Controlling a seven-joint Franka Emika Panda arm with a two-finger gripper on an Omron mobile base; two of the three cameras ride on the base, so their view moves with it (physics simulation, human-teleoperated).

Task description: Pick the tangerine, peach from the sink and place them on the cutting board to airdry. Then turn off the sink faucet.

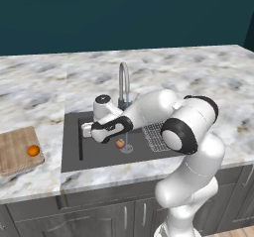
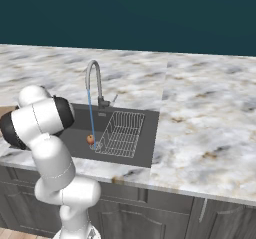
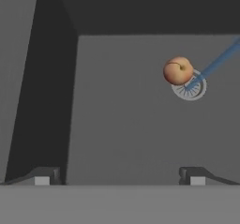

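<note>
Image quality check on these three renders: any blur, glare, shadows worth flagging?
Left base view: flat even light, no glare; the bright orange tangerine on the light wooden cutting board is small and soft-edged. Right base view: the reddish-pink peach is tiny, just left of the blue water stream. Hand view: a dark shadow band along the grey sink wall; open gripper, peach clearly visible.

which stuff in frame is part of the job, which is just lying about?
Job:
- peach, in the sink by the drain
- tangerine, already on the cutting board
- faucet, water running
- gripper, open, empty, over the sink floor

Just there:
- wire rack in the sink
- marble counter
- cabinets below
</note>
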